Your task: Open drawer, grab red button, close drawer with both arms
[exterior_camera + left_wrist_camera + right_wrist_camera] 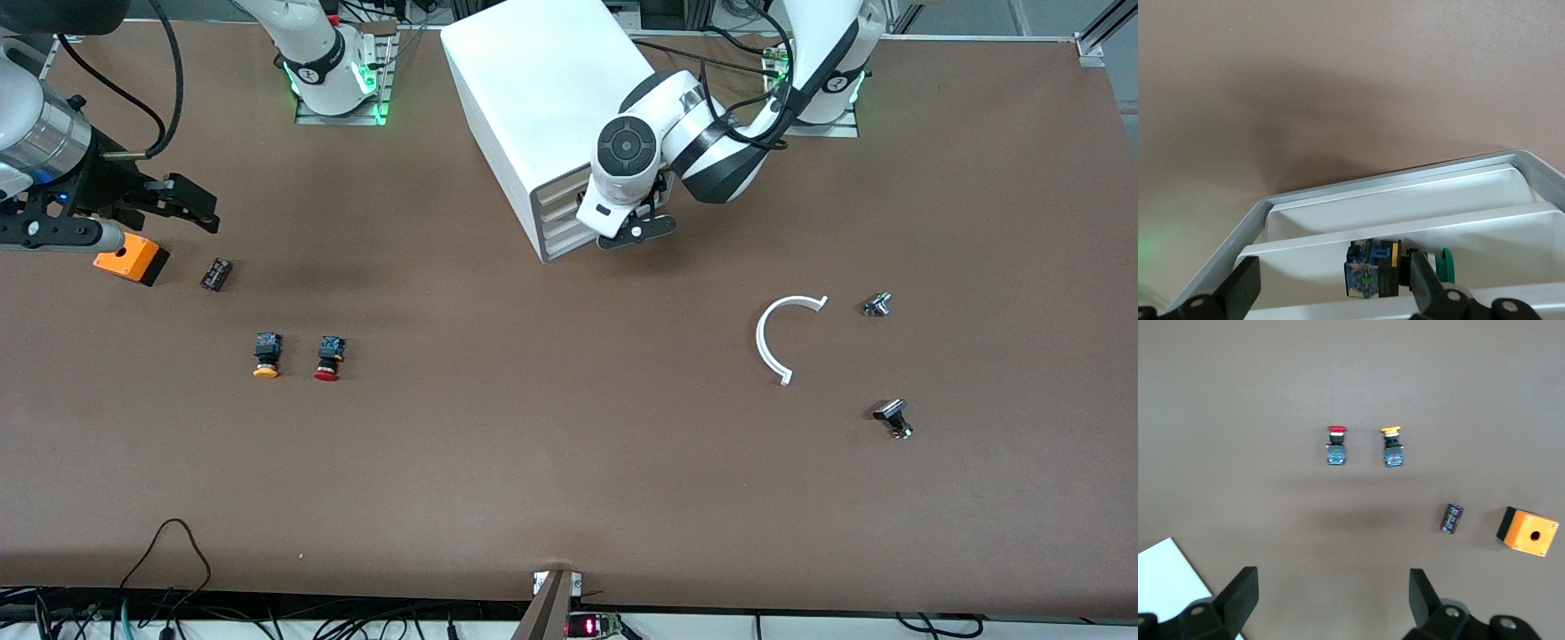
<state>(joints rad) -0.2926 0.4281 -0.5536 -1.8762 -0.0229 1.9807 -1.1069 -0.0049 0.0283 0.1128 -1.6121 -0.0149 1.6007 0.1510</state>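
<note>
Small black knob lies lowest on the table, well away from anything the task needs. On the front camera's clock face, with the white cabinet as the centre, the red-capped button lies at about 8 o'clock. It is just beside an orange-capped one that lies further toward the right arm's end.

The right tool hangs with its fingers spread wide and nothing in them, above the table near an orange box. From it, the red button is at roughly 5 o'clock. The button's long axis runs 12 to 6, with the cap at the 6 end, toward the front camera. The right arm is clearly the nearer one for the grab.

The left tool is at the cabinet's stacked drawer fronts, also spread wide and holding nothing. Its wrist camera looks onto a white drawer with a green-capped button inside. That drawer already looks open.
</note>
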